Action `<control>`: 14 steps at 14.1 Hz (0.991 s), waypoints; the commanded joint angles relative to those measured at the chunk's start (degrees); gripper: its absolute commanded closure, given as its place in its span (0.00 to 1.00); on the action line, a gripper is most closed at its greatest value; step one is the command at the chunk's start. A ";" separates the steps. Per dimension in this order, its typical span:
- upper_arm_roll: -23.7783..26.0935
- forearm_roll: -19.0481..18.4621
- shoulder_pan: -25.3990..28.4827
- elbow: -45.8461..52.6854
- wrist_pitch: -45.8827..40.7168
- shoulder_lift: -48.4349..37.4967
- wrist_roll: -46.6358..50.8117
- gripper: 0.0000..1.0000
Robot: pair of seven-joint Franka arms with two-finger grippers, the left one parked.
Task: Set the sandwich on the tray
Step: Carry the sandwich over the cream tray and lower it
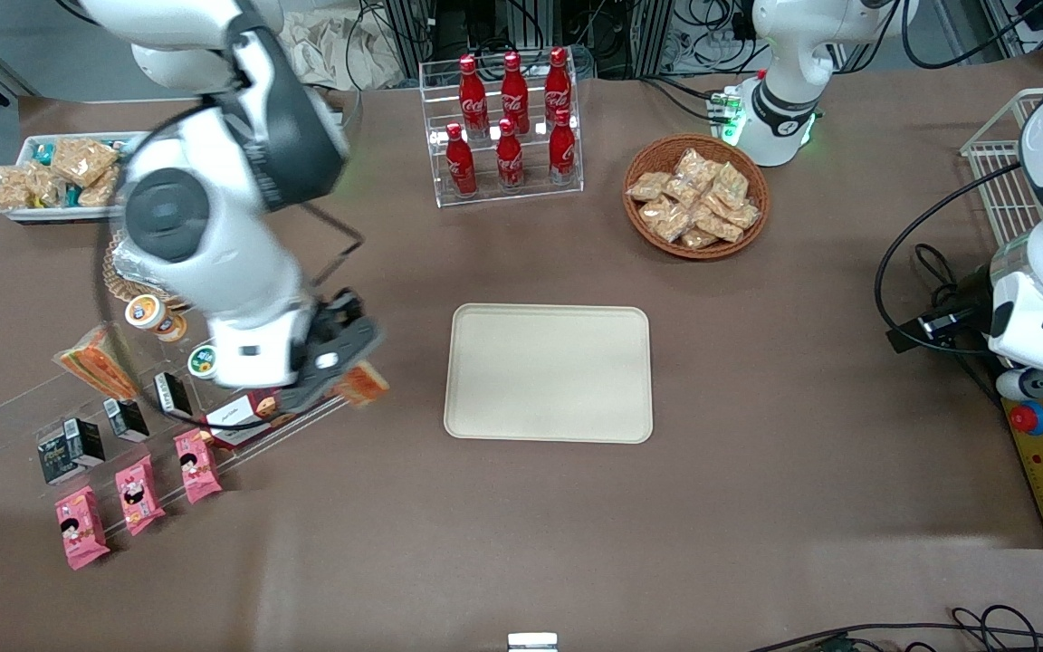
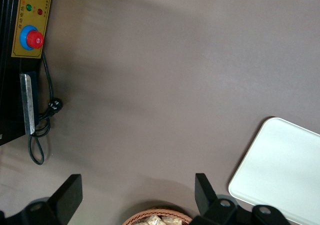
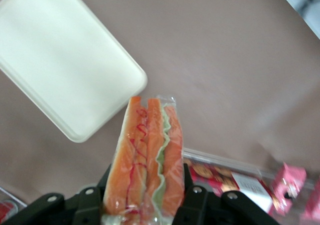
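Observation:
My right gripper is shut on the wrapped sandwich and holds it above the table, over the edge of the clear snack rack. In the right wrist view the sandwich stands between the two black fingers, its orange and red layers and green strip facing the camera. The cream-beige tray lies flat in the middle of the table, toward the parked arm's end from the gripper. It also shows in the right wrist view and in the left wrist view. Nothing lies on it.
A second sandwich wedge stays on the clear rack with small cartons and pink packets. A cola bottle rack and a wicker basket of snacks stand farther from the camera than the tray. A white snack bin sits at the working arm's end.

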 commanded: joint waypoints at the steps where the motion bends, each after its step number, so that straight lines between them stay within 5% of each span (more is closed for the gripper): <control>1: -0.90 0.47 4.92 0.47 3.90 3.11 -1.33 0.46; 8: -0.90 0.47 12.22 0.38 18.91 13.82 -13.09 0.46; 14: -0.90 0.38 13.11 0.38 30.35 21.48 -20.22 0.46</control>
